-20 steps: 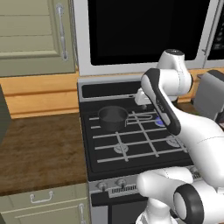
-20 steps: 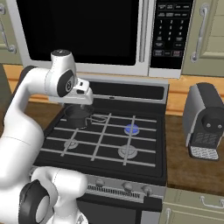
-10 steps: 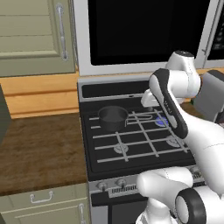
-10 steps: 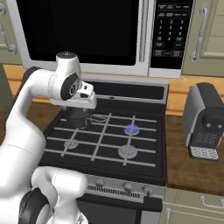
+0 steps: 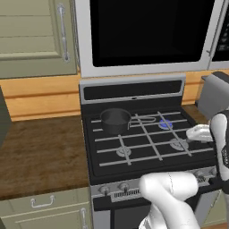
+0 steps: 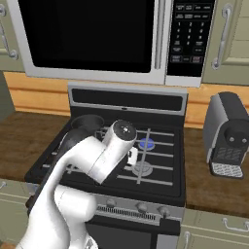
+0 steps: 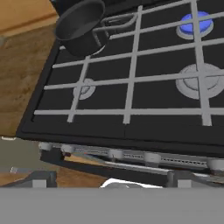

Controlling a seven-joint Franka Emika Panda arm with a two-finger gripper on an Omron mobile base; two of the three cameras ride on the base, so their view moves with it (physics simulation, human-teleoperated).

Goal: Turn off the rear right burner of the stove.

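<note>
The stove [image 5: 134, 134] is matte black under thin pale-grey grate bars, with round silver knobs [image 7: 152, 157] along its front edge. The burner [image 7: 195, 22] is a small disc glowing blue at the stove's rear right (a dark round pot [image 7: 81, 27] sits rear left). The white arm folds low before the stove; the hand [image 7: 109, 180] points at the knobs, fingertips apart, holding nothing.
</note>
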